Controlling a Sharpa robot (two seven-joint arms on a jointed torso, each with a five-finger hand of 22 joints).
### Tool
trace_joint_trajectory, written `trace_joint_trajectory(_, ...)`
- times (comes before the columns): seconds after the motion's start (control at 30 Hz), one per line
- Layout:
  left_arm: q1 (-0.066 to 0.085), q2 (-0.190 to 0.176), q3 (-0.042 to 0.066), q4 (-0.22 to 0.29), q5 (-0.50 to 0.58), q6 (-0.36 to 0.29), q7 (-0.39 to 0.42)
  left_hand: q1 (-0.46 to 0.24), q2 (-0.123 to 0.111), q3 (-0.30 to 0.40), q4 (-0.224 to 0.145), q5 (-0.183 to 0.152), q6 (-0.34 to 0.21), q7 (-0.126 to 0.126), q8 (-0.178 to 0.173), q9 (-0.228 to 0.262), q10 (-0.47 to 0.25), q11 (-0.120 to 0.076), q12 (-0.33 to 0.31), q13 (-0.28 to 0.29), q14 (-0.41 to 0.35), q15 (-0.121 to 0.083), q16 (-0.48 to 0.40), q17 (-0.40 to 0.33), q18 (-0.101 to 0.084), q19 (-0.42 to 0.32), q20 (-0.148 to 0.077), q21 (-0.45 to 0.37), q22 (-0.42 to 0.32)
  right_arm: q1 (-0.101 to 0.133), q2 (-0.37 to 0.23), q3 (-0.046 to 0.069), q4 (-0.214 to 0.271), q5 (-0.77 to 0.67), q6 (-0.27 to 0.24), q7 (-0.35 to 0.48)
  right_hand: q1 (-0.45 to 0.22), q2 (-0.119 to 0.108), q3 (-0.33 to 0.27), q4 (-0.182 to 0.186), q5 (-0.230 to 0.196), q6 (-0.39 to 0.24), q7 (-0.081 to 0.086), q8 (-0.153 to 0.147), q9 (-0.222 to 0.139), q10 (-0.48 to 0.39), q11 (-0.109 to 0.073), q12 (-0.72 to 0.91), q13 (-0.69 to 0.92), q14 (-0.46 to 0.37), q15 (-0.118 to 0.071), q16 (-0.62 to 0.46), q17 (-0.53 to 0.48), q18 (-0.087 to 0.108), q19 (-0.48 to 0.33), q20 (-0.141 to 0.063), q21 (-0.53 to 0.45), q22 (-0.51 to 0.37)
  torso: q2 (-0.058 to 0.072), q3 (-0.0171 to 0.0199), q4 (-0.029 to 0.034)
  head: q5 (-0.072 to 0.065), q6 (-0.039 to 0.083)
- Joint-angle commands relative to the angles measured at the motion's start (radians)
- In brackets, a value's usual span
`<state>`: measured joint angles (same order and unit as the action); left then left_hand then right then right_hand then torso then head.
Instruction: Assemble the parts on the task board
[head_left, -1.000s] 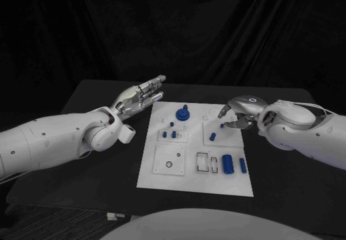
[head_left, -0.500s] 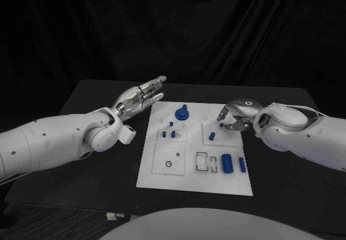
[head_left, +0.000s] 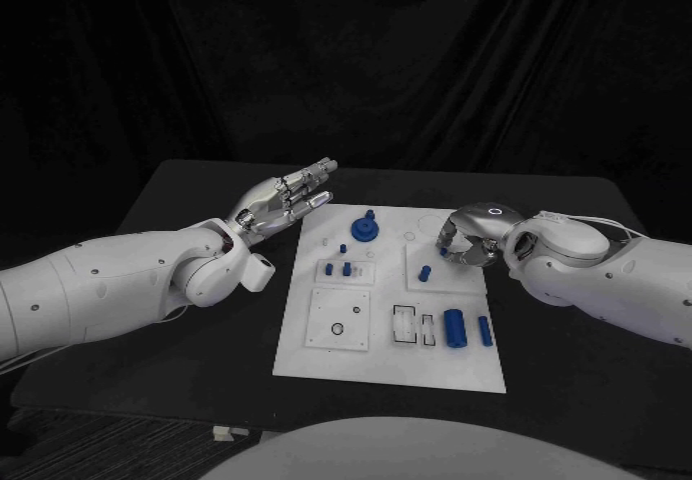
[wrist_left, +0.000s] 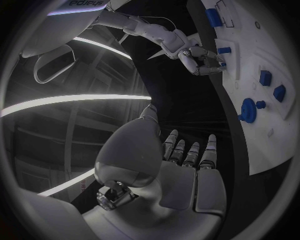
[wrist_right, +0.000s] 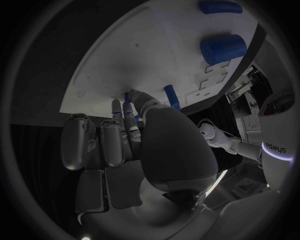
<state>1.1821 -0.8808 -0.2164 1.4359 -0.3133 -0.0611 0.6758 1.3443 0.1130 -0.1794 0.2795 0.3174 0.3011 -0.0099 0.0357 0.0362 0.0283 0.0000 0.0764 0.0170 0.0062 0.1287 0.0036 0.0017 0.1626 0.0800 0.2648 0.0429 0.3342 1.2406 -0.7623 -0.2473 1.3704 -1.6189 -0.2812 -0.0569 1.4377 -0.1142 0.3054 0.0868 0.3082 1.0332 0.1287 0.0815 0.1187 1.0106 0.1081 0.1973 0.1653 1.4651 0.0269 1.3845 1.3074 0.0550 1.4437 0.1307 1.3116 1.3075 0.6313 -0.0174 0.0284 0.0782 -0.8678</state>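
Note:
The white task board (head_left: 325, 352) lies mid-table. On it are a blue round knob (head_left: 366, 229), small blue pegs (head_left: 346, 267), a single upright blue peg (head_left: 426, 271), a thick blue cylinder (head_left: 454, 328) and a thinner one (head_left: 485, 330). My right hand (head_left: 464, 238) hovers over the board's far right part, just beyond the single peg, fingers curled down. In the right wrist view its fingertips (wrist_right: 128, 107) close together on a bit of blue, mostly hidden, with the peg (wrist_right: 170, 95) beside the thumb. My left hand (head_left: 289, 195) is raised off the board's far left corner, fingers apart and holding nothing.
The near half of the board carries a square plate with a small ring (head_left: 340, 326) and two narrow slots (head_left: 405, 324). Black table (head_left: 202, 330) surrounds the board, with bare room on both sides. The left forearm (head_left: 130, 285) lies over the table's left side.
My right hand has drawn a little to the left and closer over the board's far right part, with its fingers curled tighter. The left hand has barely shifted.

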Motion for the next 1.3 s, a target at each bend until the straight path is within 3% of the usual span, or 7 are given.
trace_joint_trajectory(0.03,-0.002,0.004,0.001,-0.001,0.008,0.008,0.114,0.013,0.002,-0.009,0.001,0.009,0.01,0.001,0.002,0.001,0.004,0.008,0.008,0.001,0.004,0.007,0.001,0.002,0.019,0.008,0.006,0.006,0.01,-0.004,0.002,0.001,-0.004,-0.008,-0.019,-0.005,0.009,0.0,0.012,-0.003,0.004,0.016,0.002,0.009,0.003,0.026,-0.006,-0.001,-0.006,0.022,-0.004,0.006,0.009,0.004,0.004,0.0,0.008,0.187,0.0,0.0001,-0.0004,0.001,-0.001)
trace_joint_trajectory(0.2,-0.003,0.006,0.001,-0.002,0.008,0.008,0.116,0.034,0.011,-0.017,-0.001,0.029,0.03,0.009,0.005,0.004,0.011,0.018,0.017,0.003,0.015,0.016,0.005,0.006,0.02,0.03,0.014,0.015,0.031,-0.007,0.004,0.001,-0.007,-0.008,-0.017,-0.003,0.02,-0.002,0.031,-0.011,0.004,0.042,0.005,0.017,0.011,0.065,-0.017,-0.006,-0.017,0.023,-0.013,0.008,0.009,0.003,0.007,-0.009,0.013,0.188,0.001,0.0008,-0.0011,0.002,-0.001)
trace_joint_trajectory(0.7,-0.007,0.013,0.001,-0.01,0.008,0.011,0.109,0.056,0.021,-0.027,-0.004,0.05,0.054,0.029,0.007,0.006,0.011,0.017,0.015,0.003,0.032,0.028,0.01,0.01,0.019,0.061,0.023,0.029,0.054,-0.016,0.012,0.001,-0.017,-0.008,-0.021,0.001,0.037,-0.002,0.052,-0.027,0.003,0.077,0.005,0.024,0.021,0.132,-0.031,-0.012,-0.032,0.021,-0.026,0.002,-0.003,0.003,0.006,-0.022,0.01,0.187,0.0,0.0005,-0.0009,0.004,-0.005)
trace_joint_trajectory(1.07,-0.009,0.019,0.001,-0.019,0.008,0.016,0.098,0.065,0.027,-0.029,-0.006,0.055,0.073,0.046,0.01,0.009,0.008,0.016,0.011,0.002,0.037,0.036,0.012,0.011,0.017,0.07,0.025,0.032,0.055,-0.016,0.017,0.001,-0.02,-0.008,-0.037,0.0,0.035,0.0,0.051,-0.028,-0.022,0.096,-0.003,0.027,0.028,0.174,-0.042,-0.017,-0.039,0.02,-0.034,-0.002,-0.008,0.003,0.005,-0.029,0.007,0.187,-0.001,-0.0003,0.0006,0.002,-0.001)
trace_joint_trajectory(1.3,-0.01,0.02,0.001,-0.023,0.008,0.014,0.091,0.067,0.03,-0.029,-0.007,0.059,0.079,0.05,0.011,0.009,0.007,0.017,0.01,0.002,0.038,0.038,0.012,0.011,0.017,0.072,0.026,0.033,0.055,-0.016,0.011,0.001,-0.017,-0.008,-0.056,-0.002,0.03,0.008,0.05,-0.023,-0.03,0.116,-0.009,0.034,0.034,0.187,-0.046,-0.029,-0.047,0.019,-0.038,-0.006,-0.015,0.003,0.005,-0.033,0.007,0.187,-0.002,-0.0005,0.0,0.009,0.0)
